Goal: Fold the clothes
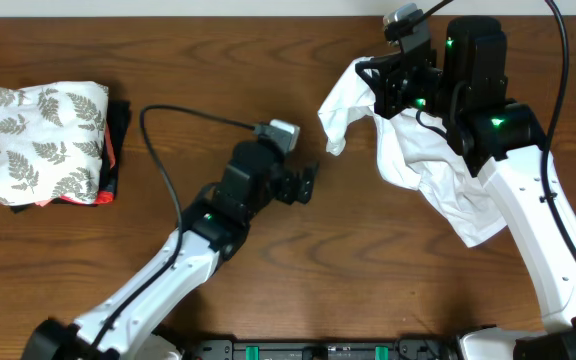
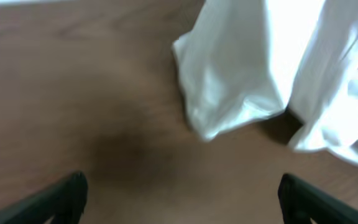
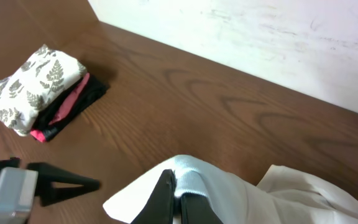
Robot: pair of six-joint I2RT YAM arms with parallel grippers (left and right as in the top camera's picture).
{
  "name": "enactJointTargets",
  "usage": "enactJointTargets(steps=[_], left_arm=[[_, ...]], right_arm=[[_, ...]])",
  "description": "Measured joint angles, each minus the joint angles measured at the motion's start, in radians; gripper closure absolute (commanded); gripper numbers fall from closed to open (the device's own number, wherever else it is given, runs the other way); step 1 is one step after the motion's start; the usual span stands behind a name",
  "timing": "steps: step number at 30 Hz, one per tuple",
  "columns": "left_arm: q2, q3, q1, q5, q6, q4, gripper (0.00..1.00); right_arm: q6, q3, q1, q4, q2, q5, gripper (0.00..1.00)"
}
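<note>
Right claw (image 3: 178, 202) clenched on white T-shirt (image 1: 438, 185) — print hidden, left claw (image 1: 311, 183) released — fingers (image 2: 67, 196) cropped

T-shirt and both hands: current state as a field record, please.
T-shirt: white, crumpled, unfolded, one part held up at table right
right hand: shut on T-shirt, pinching a fold
left hand: open, empty, over bare table, pointed at the shirt's hanging edge, not touching
side pile: fern-pattern cloth folded on top of black and red garments, far left
fold progress: none visible
</note>
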Motion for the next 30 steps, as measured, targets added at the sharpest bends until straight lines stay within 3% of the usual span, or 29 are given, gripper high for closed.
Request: enactJointTargets(steps=[11,23,30], left_arm=[[0.053,0.000,-0.002,0.035,0.015,0.095,0.02],[0.198,0.001,-0.051,0.048,0.023,0.326,0.01],[0.245,0.001,-0.051,0.048,0.026,0.436,0.26]], right_arm=[[0.000,0.000,0.000,-0.006,0.000,0.000,0.99],[0.000,0.000,0.000,-0.023,0.000,0.000,0.99],[0.000,0.000,0.000,-0.025,0.000,-0.001,0.99]])
